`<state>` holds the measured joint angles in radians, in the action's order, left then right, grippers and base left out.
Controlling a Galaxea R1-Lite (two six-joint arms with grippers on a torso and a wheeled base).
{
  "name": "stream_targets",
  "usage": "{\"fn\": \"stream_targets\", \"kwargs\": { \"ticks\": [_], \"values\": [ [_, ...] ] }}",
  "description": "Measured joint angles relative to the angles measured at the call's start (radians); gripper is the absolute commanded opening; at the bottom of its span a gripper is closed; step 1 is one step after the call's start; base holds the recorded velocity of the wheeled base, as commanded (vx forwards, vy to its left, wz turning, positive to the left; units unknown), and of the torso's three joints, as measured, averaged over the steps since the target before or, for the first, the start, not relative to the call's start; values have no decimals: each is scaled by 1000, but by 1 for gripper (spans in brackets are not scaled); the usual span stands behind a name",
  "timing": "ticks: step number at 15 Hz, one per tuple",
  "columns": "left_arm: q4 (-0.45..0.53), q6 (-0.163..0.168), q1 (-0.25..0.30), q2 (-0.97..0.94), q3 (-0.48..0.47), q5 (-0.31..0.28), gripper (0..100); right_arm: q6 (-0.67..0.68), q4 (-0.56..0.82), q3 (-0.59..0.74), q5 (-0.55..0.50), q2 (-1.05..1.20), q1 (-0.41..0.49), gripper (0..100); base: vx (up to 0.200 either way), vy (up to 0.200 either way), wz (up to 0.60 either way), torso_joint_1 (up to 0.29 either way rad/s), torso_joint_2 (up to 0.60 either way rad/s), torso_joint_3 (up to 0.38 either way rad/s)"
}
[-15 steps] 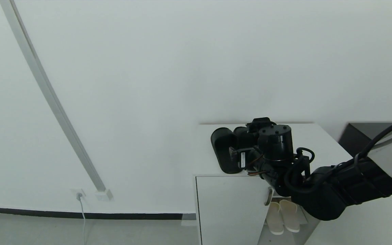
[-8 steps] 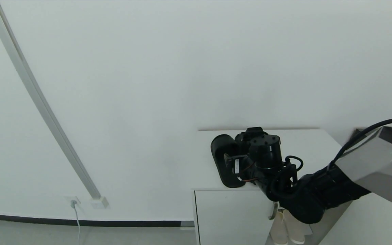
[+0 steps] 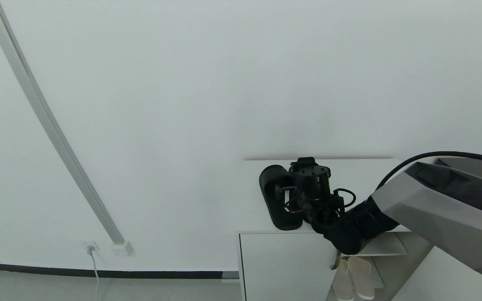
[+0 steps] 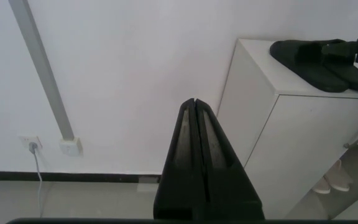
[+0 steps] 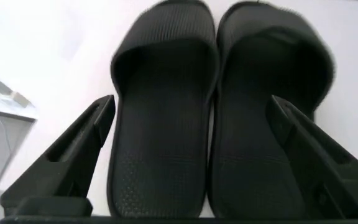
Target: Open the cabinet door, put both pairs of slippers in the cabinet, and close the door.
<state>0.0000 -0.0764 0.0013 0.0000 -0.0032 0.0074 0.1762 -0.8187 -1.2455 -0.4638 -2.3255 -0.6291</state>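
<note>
On the cabinet [image 3: 251, 200] top, toward its front left corner, lie the black slippers [image 3: 278, 205], side by side and touching, with one end reaching the front edge. The right pincer [image 5: 190, 109] is at this pair from the front. It is released, and its fingers [image 5: 67, 168] are spread wide so that one stands outside the left slipper and the other over the right one. Whether either finger touches the rubber cannot be judged from the wrist view.

Below the top, the left door [image 3: 283, 267] is closed, with a handle [image 3: 335, 260] on its right edge. The right compartment stands open, showing a shelf [image 3: 385, 248] and, beneath it, the white slippers [image 3: 354, 282], which sit side by side well inside the cabinet. The pale panel at the lower right is probably the swung-out right door.

The left pincer [image 4: 194, 109] hangs clear of the cabinet, off its left side, in front of the wall. It is clenched, with finger against finger and nothing between them.
</note>
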Motion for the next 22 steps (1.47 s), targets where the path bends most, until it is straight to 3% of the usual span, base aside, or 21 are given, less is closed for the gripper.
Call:
{"fn": "stream_targets", "kwargs": {
  "ticks": [8, 9, 18, 22],
  "values": [
    [0, 0, -1, 0, 0, 0, 0, -40, 14, -124, 1, -82, 36, 100, 0, 0, 0, 0, 0, 0],
    [0, 0, -1, 0, 0, 0, 0, -40, 23, -134, 1, -87, 37, 0, 0, 0, 0, 0, 0, 0],
    [0, 0, 0, 0, 0, 0, 0, -40, 30, -144, 0, -87, 37, 0, 0, 0, 0, 0, 0, 0],
    [0, 0, 0, 0, 0, 0, 0, -44, 33, -51, 38, 13, 13, 0, 0, 0, 0, 0, 0, 0]
  ]
}}
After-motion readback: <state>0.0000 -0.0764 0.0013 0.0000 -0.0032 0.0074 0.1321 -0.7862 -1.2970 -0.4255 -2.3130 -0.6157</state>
